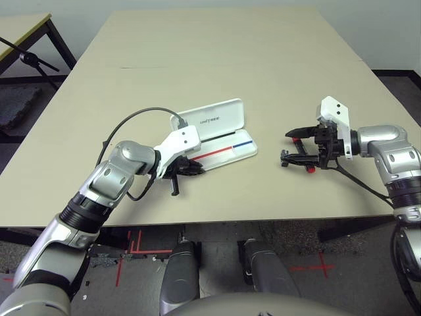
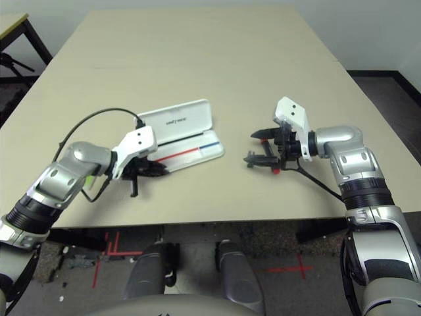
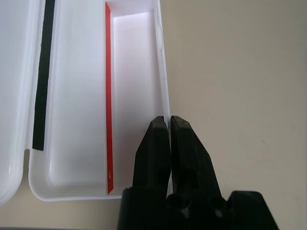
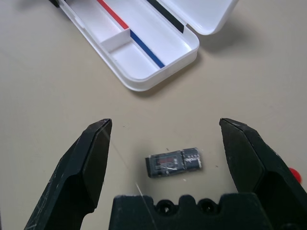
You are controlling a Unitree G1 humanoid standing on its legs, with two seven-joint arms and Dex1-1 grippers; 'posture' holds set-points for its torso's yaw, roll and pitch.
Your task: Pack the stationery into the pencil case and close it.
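Beige table [image 1: 217, 59] carries the whole scene, with a second table's corner at the far left. White pencil case [image 1: 220, 135] lies open near the middle of the table, lid [image 1: 209, 118] folded back flat on the far side with small dark lettering on it. The tray shows a red-and-blue line [image 1: 223, 149] along its length, and a short white divider [image 4: 116, 39] crosses the narrow front compartment; the compartments seen in the wrist views hold nothing. Left gripper [image 3: 170, 125] sits at the red-line end of the case, fingers closed on the tray's near wall, which is seen between them. Right gripper [image 4: 165, 129] is well to the right of the case, fingers spread wide, holding nothing, pointed toward the case. Tiny dark grey block [image 4: 174, 164] lies flat on the table between the right gripper's spread fingers, touching neither. A small red spot [image 1: 310, 169] shows just under the right gripper; what it is cannot be told.
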